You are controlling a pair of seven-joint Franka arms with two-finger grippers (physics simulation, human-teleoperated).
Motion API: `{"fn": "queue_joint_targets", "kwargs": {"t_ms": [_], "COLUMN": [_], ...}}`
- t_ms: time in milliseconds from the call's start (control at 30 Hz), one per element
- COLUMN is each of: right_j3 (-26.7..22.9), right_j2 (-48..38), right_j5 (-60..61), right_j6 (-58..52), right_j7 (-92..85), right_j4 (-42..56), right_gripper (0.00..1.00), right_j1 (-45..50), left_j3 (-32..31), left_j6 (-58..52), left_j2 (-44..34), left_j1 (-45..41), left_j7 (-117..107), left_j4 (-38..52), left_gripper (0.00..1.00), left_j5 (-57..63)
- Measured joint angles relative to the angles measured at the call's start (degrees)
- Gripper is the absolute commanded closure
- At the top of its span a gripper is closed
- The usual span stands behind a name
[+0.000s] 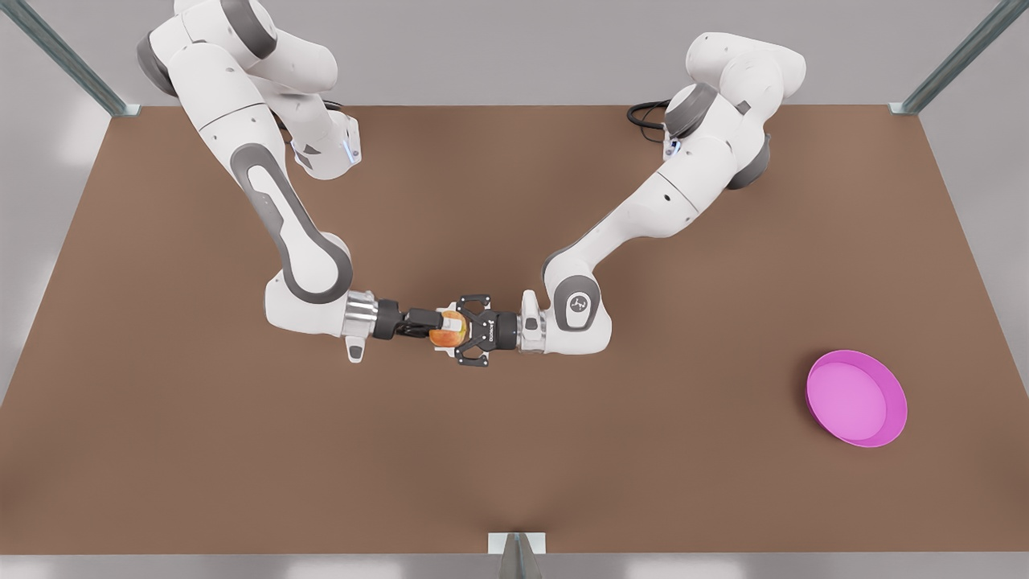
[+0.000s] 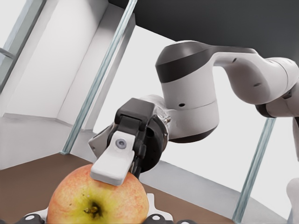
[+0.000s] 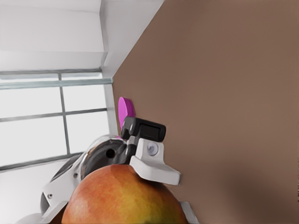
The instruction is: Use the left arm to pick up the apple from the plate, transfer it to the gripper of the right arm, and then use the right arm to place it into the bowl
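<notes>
The yellow-orange apple (image 1: 444, 334) with a red blush hangs above the middle of the table, between two grippers that meet head-on. My left gripper (image 1: 453, 330), on the white-wristed arm from the front view's right, is shut on the apple, its black linkages spread above and below it. My right gripper (image 1: 436, 325), on the silver-cuffed arm from the front view's left, is shut on the apple from the other side. The left wrist view shows the apple (image 2: 98, 200) with a right fingertip pad (image 2: 114, 163) on it. In the right wrist view a left finger pad (image 3: 156, 170) presses on the apple (image 3: 121, 198). The bowl is out of view.
The magenta plate (image 1: 856, 398) lies on the brown table near the front view's right edge, with nothing on it; its edge also shows as the plate (image 3: 125, 112) in the right wrist view. Metal frame posts stand at the table's corners and front edge.
</notes>
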Motion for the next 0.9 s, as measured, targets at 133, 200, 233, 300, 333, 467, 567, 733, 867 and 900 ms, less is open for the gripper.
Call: {"fn": "queue_joint_targets", "kwargs": {"t_ms": [133, 200, 233, 300, 333, 467, 567, 733, 867, 900], "right_j3": [0.0, 0.0, 0.0, 0.0, 0.0, 0.0, 0.0, 0.0, 0.0, 0.0], "right_j2": [0.0, 0.0, 0.0, 0.0, 0.0, 0.0, 0.0, 0.1, 0.1, 0.1], "right_j5": [0.2, 0.2, 0.2, 0.2, 0.2, 0.2, 0.2, 0.2, 0.2, 0.2], "right_j6": [0.6, 0.7, 0.8, 0.9, 0.9, 0.9, 1.0, 0.9, 0.6, 0.6], "right_j7": [-0.7, -1.1, -1.2, -1.5, -1.6, -2.1, -2.3, -2.9, -3.4, -3.5], "right_j4": [0.0, 0.0, 0.0, 0.0, 0.0, 0.0, 0.0, 0.0, -0.2, -0.2], "right_gripper": [0.26, 0.26, 0.26, 0.26, 0.26, 0.25, 0.25, 0.25, 0.25, 0.25], "right_j1": [0.0, 0.0, 0.0, 0.0, 0.0, -0.1, -0.1, -0.4, -0.9, -0.9], "left_j3": [0.1, 0.1, 0.1, 0.2, 0.2, 0.2, 0.2, 0.2, 0.5, 0.6], "left_j6": [0.1, 0.1, 0.1, 0.0, 0.0, -0.2, -0.3, -0.4, -0.5, -0.6], "left_j2": [0.0, 0.0, 0.0, 0.0, 0.0, 0.0, 0.0, 0.0, 0.0, 0.0], "left_j1": [0.0, 0.0, 0.0, 0.0, 0.0, 0.0, 0.0, -0.1, 0.2, 0.3], "left_j7": [0.2, 0.3, 0.3, 0.3, 0.3, 0.3, 0.2, 0.1, 0.1, 0.2], "left_j4": [0.0, 0.0, 0.0, -0.1, 0.0, -0.1, -0.1, -0.1, -0.7, -0.9], "left_gripper": [0.33, 0.31, 0.26, 0.22, 0.22, 0.11, 0.01, 0.01, 0.01, 0.01], "left_j5": [0.0, 0.0, 0.0, 0.1, 0.1, 0.2, 0.3, 0.4, 0.9, 1.0]}}
